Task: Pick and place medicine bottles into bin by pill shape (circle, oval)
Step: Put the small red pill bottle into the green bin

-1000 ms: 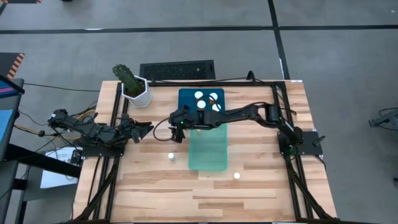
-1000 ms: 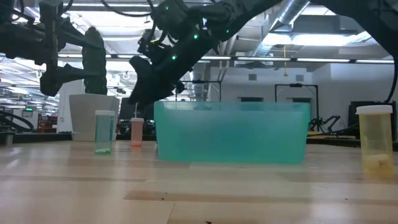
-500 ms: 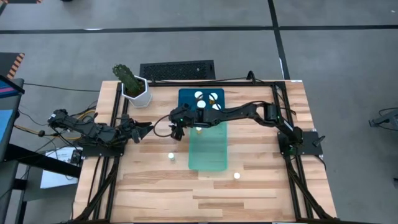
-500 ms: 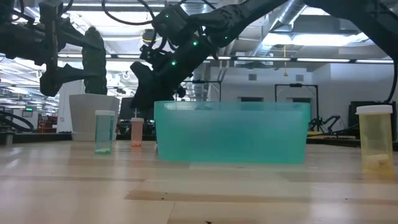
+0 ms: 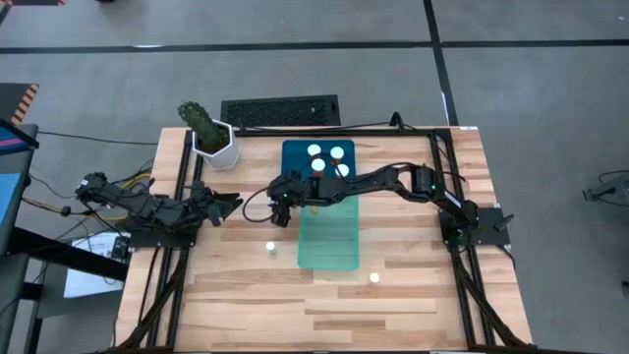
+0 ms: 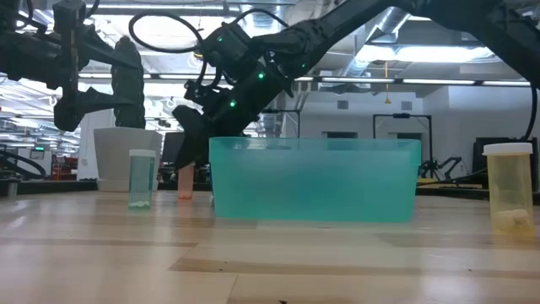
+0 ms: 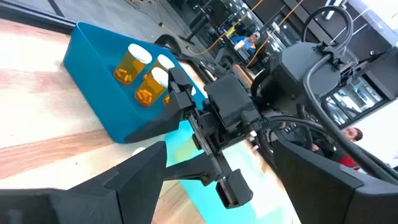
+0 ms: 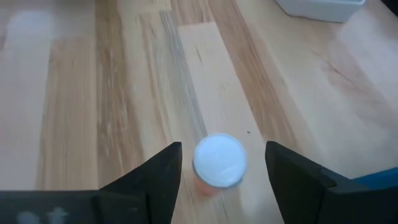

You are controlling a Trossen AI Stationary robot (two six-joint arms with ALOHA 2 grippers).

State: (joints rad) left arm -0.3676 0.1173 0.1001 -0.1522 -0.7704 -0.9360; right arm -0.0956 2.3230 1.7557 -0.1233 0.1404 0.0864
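A small amber bottle with a round white cap (image 8: 219, 159) stands upright on the wooden table, left of the teal bin (image 5: 327, 241); it also shows in the low view (image 6: 184, 179). My right gripper (image 8: 222, 153) is open above it, pointing down, one finger on either side of the cap without touching; in the high view (image 5: 282, 206) it hides the bottle. The blue bin (image 5: 292, 162) holds several bottles standing upright. Two more bottles stand on the table (image 5: 269, 248) (image 5: 374, 277). My left gripper (image 5: 234, 205) waits open at the table's left.
A white pot with a cactus (image 5: 216, 143) stands at the far left corner. The teal bin (image 6: 312, 181) lies just right of my right gripper, the blue bin behind it. Bare wood lies toward the near edge.
My right gripper has gone down over the bottle left of the teal bin, staying open. The bottle has not moved.
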